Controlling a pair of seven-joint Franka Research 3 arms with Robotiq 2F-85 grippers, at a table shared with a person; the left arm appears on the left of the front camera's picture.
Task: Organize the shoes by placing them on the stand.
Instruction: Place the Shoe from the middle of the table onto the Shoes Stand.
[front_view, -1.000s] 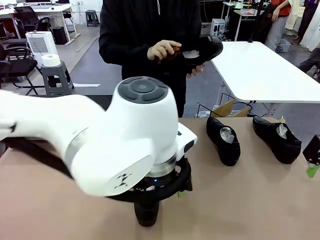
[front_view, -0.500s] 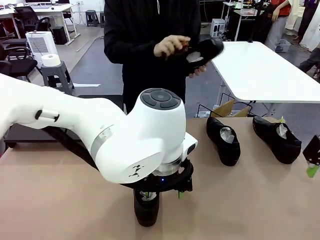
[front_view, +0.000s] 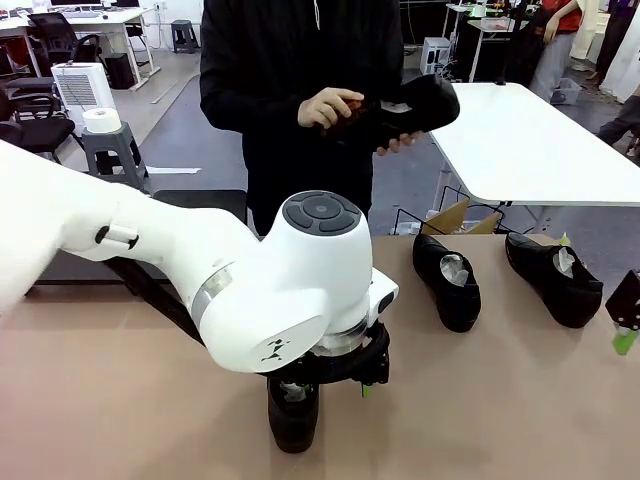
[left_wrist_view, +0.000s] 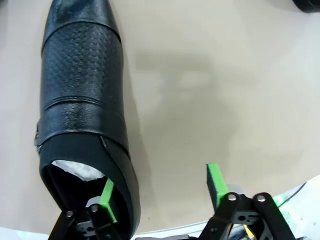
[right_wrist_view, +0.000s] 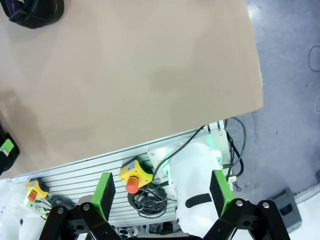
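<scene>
A glossy black shoe (front_view: 293, 418) (left_wrist_view: 82, 100) lies near the table's front edge under my left arm. My left gripper (front_view: 322, 388) (left_wrist_view: 161, 187) stands open over its heel end, one green pad inside the opening by the white paper, the other well outside on bare table. Two more shoes (front_view: 447, 280) (front_view: 553, 277) lie at the right. Across the table the person holds another shoe (front_view: 415, 105) in both hands. The black stand (front_view: 195, 203) shows at the back left, mostly hidden by my left arm. My right gripper (front_view: 625, 322) (right_wrist_view: 163, 190) hangs open at the table's right edge, holding nothing.
The brown table (front_view: 520, 400) has free room in front of the two right shoes. A white table (front_view: 520, 140) stands behind, with a cardboard box (front_view: 455, 218) under it. The right wrist view looks down past the table edge onto a yellow stop button (right_wrist_view: 134, 176) and cables.
My left arm has swung right and settled lower over the front shoe, its jaws narrowing slightly. The person has shifted the held shoe in their hands. The right gripper has not moved.
</scene>
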